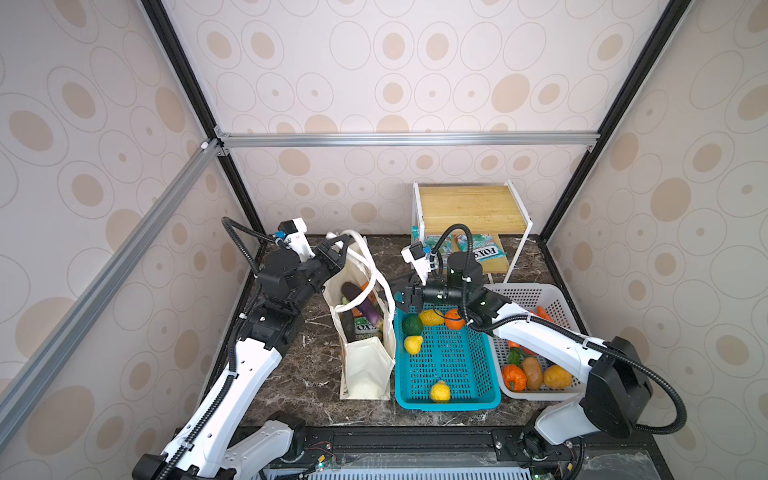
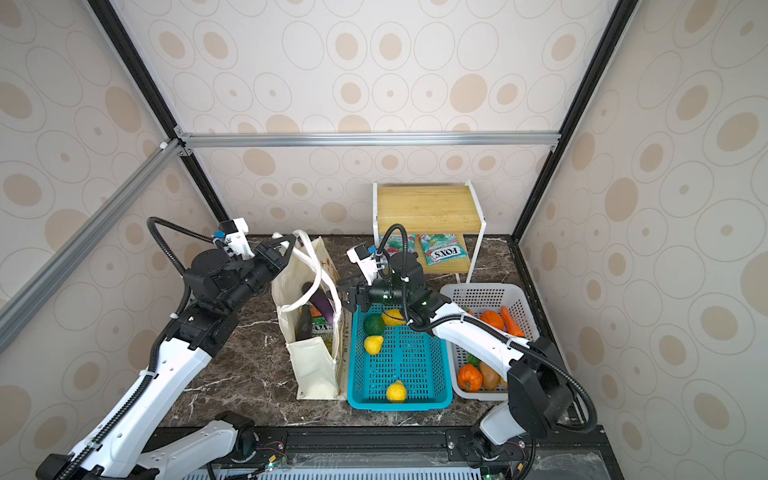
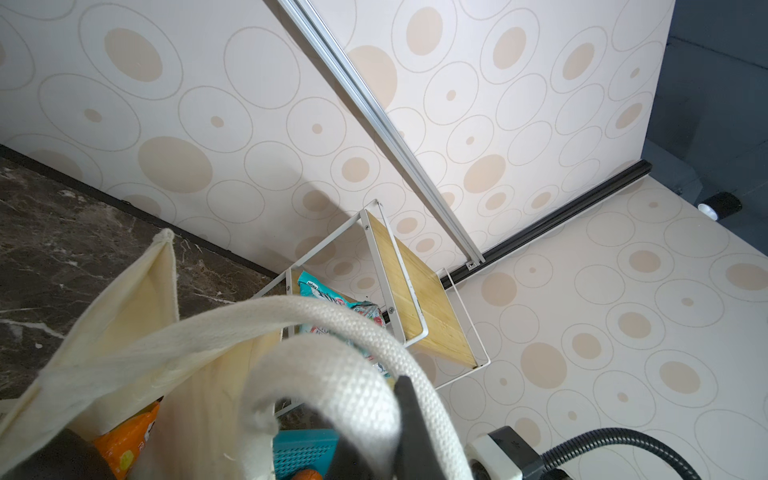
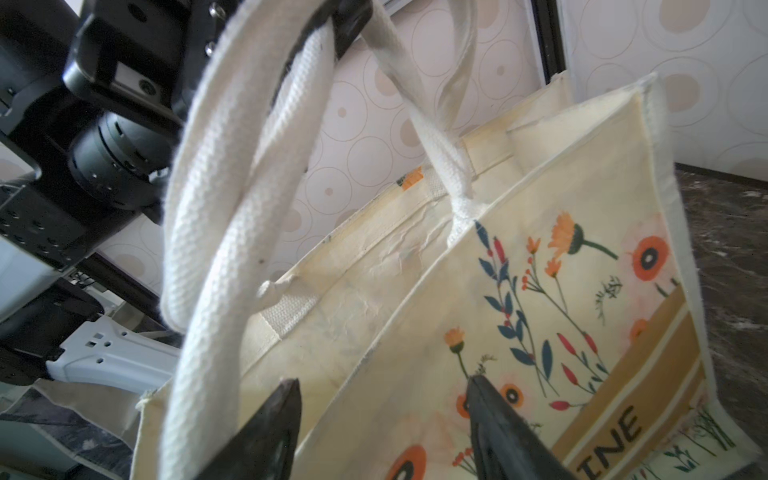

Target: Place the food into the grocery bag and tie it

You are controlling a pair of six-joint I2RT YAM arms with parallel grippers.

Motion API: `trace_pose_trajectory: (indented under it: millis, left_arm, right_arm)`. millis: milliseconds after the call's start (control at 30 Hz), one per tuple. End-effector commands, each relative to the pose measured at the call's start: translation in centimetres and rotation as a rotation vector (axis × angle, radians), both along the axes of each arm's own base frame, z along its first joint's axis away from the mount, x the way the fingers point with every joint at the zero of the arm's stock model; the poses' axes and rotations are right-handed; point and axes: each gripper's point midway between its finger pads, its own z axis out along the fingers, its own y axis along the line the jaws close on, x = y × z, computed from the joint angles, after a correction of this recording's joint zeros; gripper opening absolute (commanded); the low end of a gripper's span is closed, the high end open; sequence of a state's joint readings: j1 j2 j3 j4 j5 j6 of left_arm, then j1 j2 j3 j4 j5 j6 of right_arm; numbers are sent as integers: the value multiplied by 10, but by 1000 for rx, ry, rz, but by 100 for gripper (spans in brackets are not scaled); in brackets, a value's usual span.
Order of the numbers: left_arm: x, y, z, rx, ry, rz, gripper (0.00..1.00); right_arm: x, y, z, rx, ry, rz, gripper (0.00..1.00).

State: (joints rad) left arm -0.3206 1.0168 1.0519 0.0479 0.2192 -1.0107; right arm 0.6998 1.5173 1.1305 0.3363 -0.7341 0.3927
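Clock: twelve points at the back wall, six at me.
Left gripper (image 1: pixel 340 243): clamped tight on a white rope handle (image 4: pixel 216 187), raised above the twelve o'clock end of the large cream canvas grocery bag with floral print (image 1: pixel 365 374).
Why so: lifting the handle, I reckon, holds the soft bag upright with its mouth gaping for loading.
Right gripper (image 4: pixel 382 411): jaws apart, nothing between them; it faces the bag's printed side from three o'clock, the handle's rope running just outside one finger.
Inside the bag: a dark purple eggplant (image 1: pixel 362 305) and an orange glossy packet (image 3: pixel 124 440).
Left to pack: yellow lumpy fruits (image 1: pixel 414 344) in the teal plastic basket (image 1: pixel 449 405) just beside the bag, at its three o'clock.
Bag to tool: the empty jaws hang over the basket's eleven o'clock corner, close against the bag's rim.
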Motion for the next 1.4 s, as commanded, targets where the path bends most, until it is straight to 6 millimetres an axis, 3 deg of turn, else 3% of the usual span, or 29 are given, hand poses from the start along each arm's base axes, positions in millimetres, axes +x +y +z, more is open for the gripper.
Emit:
trace_pose_trajectory:
  millis: [0, 200, 633, 900, 1133, 1367]
  left_arm:
    - [-6, 2, 17, -38, -57, -8, 0]
    - [-7, 4, 24, -39, -73, -2, 0]
    - [-8, 12, 10, -9, -49, 48, 0]
    - [-6, 18, 8, 51, -53, 83, 0]
    - [-10, 21, 8, 65, -59, 94, 0]
    - [-12, 22, 9, 74, -68, 101, 0]
  right_arm:
    - [-18, 10, 35, 100, -57, 111, 68]
    - [-27, 20, 52, 151, -66, 161, 76]
    - [-44, 57, 71, 205, -85, 244, 82]
    - [-57, 77, 53, 202, -200, 287, 77]
    - [-63, 88, 43, 198, -223, 357, 80]
    - [-86, 93, 34, 246, -392, 404, 82]
